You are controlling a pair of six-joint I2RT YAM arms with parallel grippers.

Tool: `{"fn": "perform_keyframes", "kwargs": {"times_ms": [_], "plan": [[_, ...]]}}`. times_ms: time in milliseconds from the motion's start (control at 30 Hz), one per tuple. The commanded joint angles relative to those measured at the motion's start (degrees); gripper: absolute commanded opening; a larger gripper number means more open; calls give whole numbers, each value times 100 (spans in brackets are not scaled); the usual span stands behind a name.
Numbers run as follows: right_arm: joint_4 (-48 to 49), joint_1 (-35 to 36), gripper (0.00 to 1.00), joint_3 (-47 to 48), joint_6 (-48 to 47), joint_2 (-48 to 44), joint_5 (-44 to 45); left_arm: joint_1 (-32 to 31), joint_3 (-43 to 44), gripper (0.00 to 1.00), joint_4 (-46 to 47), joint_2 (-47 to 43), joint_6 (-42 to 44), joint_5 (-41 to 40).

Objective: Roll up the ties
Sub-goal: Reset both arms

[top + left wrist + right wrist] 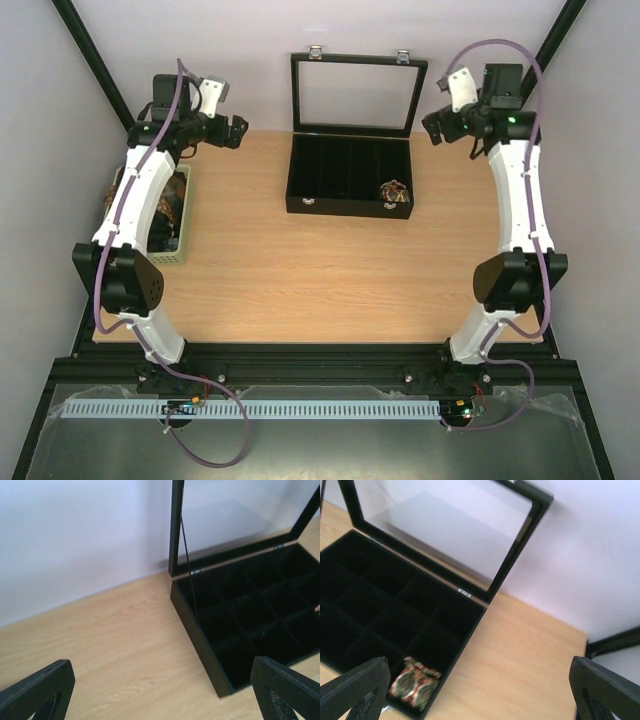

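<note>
A small rolled-up tie (pixel 396 191) of brown-gold cloth with a flowery print sits in the near right corner pocket of the flat black box (pixel 340 206) with many little pockets. I think it was put there so that the pocket walls keep it from coming unrolled. The box's glass lid (pixel 357 60) with a black frame stands straight up at the back, so the arms can reach inside.

More loose ties (pixel 172 205), brown and dark, lie heaped in a pale green basket (pixel 178 255) with slotted sides. It stands at the left edge of the light wooden table (pixel 300 280), well apart from the box. They look like they are waiting their turn.

The left pincer (pixel 236 130) hangs near the back left of the table and the right pincer (pixel 436 126) just past the box's back right corner. Both are spread wide with nothing in them, which looks like a rest between ties.

Only the top view shows the basket and both arms together. The right wrist view shows the rolled-up tie (pixel 414 682) up close, with its red, green and gold pattern, between the spread fingers (pixel 355 690). The left wrist view, past its own open left pincer (pixel 160 690), shows only bare pockets at the box's left end.
</note>
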Motion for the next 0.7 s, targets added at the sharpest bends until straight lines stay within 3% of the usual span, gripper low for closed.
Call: {"fn": "perform_keyframes", "kwargs": {"times_ms": [0, 367, 667], "plan": [[-167, -324, 99, -903, 1323, -601, -916, 90, -130, 99, -598, 5, 14, -51], [804, -403, 99, -4535, 2238, -2176, -1064, 91, -2113, 99, -577, -608, -35, -590], [1165, -405, 98, -6185, 2835, -2944, -1398, 75, -3730, 99, -224, -1124, -367, -515]]}}
